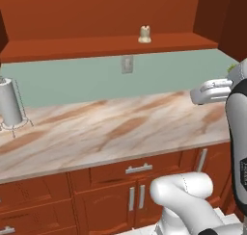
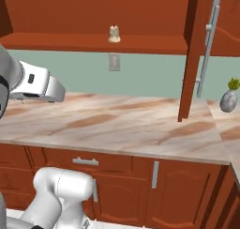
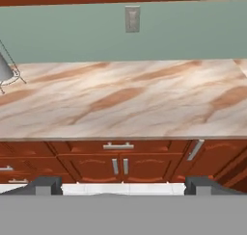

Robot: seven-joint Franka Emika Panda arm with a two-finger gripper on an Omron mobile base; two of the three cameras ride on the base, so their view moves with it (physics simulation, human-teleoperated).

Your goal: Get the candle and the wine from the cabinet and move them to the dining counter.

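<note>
A: Up on the cabinet [image 1: 96,17] shelf, well above the gripper [image 3: 123,185], sits the candle [image 1: 144,34], upright, cream-white, on a wider base. Doors swung open; one door [image 2: 194,54] w/ a long silver bar handle [image 2: 208,45] hangs edge-on at the right in the right base view.

B: Jaws?

A: Spread wide, nothing between them. Hand view has the two dark fingertips [image 3: 41,185] far apart at the bottom, each by a corner. Hand is held off the wall counter [image 1: 111,128], not touching it.

B: Ahead of the jaws?

A: Marble wall counter top, bare along the middle. Beyond it the green wall w/ a grey outlet plate [image 3: 132,18], straight ahead and above the jaws. Below the counter edge, base cabinets w/ a drawer handle [image 3: 118,146] and door pulls.

B: Off to the sides?

A: Paper-towel roll [image 1: 9,104] on a wire stand, far left of the jaws on the counter. Small grey vase w/ a green sprig [image 2: 229,99] far right, past the open door.

B: Wine?

A: Can't tell. Candle is alone on the visible stretch of shelf, roughly above the outlet.
</note>
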